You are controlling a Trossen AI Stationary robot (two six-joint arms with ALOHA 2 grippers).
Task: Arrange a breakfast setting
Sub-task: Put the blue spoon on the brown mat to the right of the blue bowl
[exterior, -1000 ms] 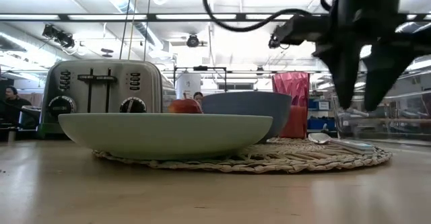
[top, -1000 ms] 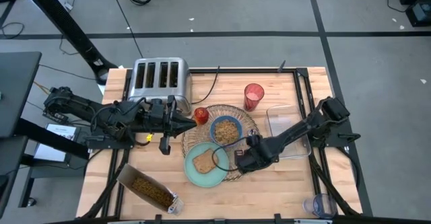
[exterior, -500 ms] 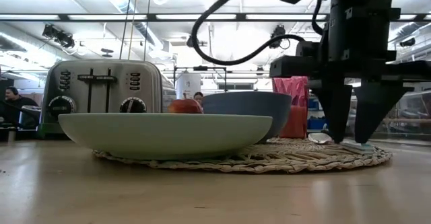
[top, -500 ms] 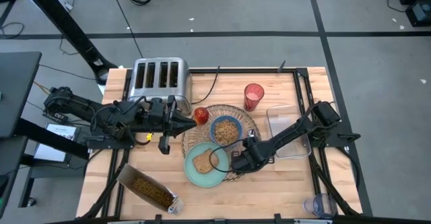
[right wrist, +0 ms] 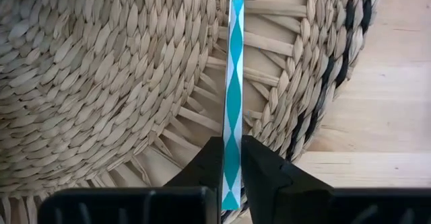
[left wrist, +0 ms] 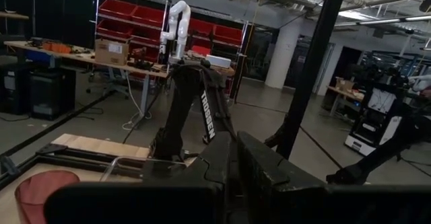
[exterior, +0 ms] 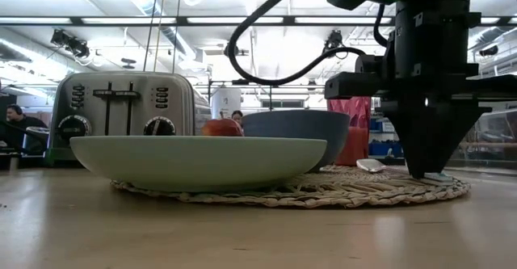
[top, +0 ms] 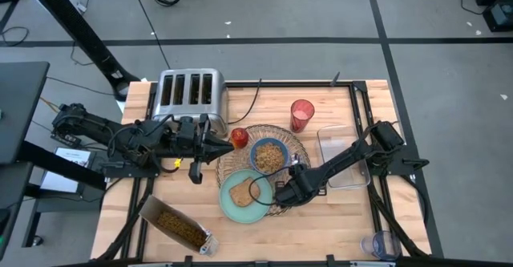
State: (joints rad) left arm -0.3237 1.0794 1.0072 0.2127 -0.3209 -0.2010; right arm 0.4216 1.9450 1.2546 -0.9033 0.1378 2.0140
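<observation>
Jaws of right gripper (right wrist: 231, 173) pinch spoon (right wrist: 233, 83), wrist view shows.

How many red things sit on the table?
2: the translucent red cup stands beyond the wicker placemat, near the clear tray; the small red fruit lies at the placemat's toaster-side edge.

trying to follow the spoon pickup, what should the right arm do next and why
Probably lift straight up a little. The right gripper is shut on the spoon handle, which lies flat on the woven placemat near its edge, so a small raise would clear the weave before carrying it anywhere.
</observation>
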